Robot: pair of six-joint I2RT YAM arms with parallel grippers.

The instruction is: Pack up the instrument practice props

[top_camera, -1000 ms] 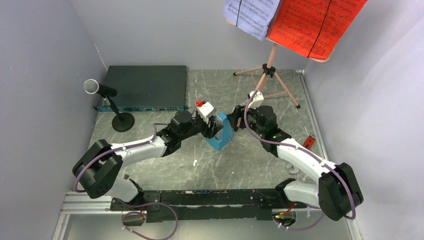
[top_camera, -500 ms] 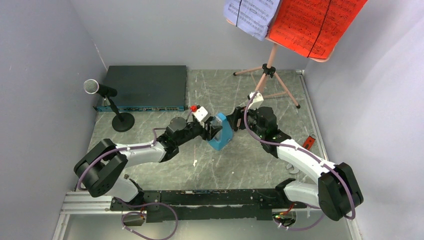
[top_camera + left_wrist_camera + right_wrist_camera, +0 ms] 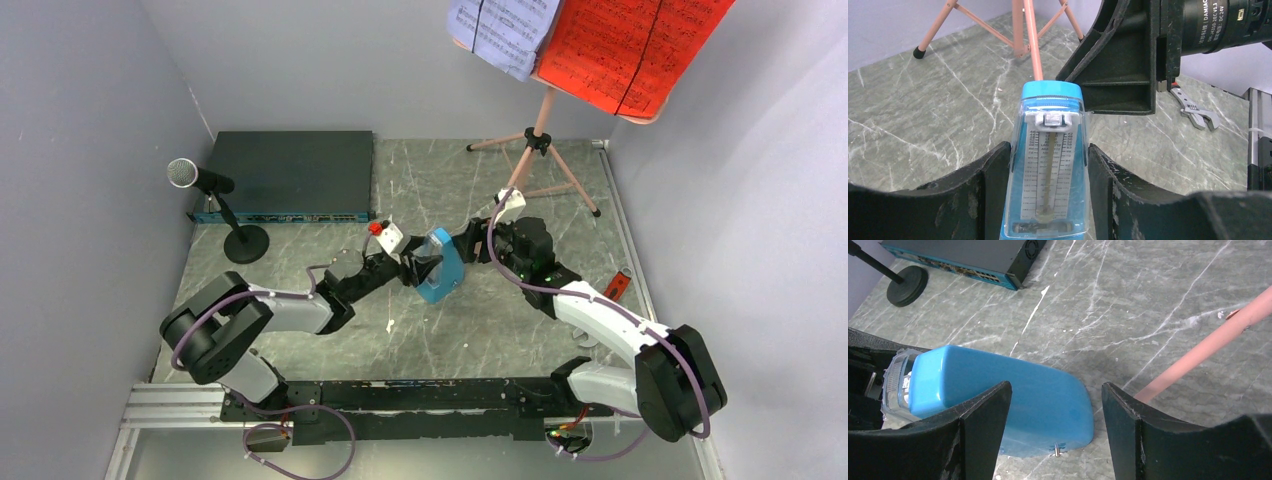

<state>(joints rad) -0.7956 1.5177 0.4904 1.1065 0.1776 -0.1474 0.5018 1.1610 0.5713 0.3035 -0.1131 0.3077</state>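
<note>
The small blue pyramid metronome (image 3: pixel 440 270) leans over at mid-table, its top toward my left arm. My left gripper (image 3: pixel 420 265) is shut on it, and the left wrist view has a finger pressed on each side of its clear scale face (image 3: pixel 1050 150). My right gripper (image 3: pixel 470 245) hangs just behind it, open. Its jaws stand wide over the metronome's blue back (image 3: pixel 998 390) without touching. The black microphone (image 3: pixel 182 173) stands at the far left. The pink music stand (image 3: pixel 540 135) at the back carries the lavender sheet (image 3: pixel 505 30) and the red sheet (image 3: pixel 630 45).
A flat black electronics box (image 3: pixel 285 170) lies at the back left beside the microphone's round base (image 3: pixel 246 243). A metal wrench (image 3: pixel 1195 107) and a red-handled tool (image 3: pixel 618 284) lie near the right wall. A pink tripod leg (image 3: pixel 1208 345) runs close to my right gripper.
My left gripper has turned a little in place, tipping the metronome's top toward the left. The right gripper has stayed in place with its jaws open.
</note>
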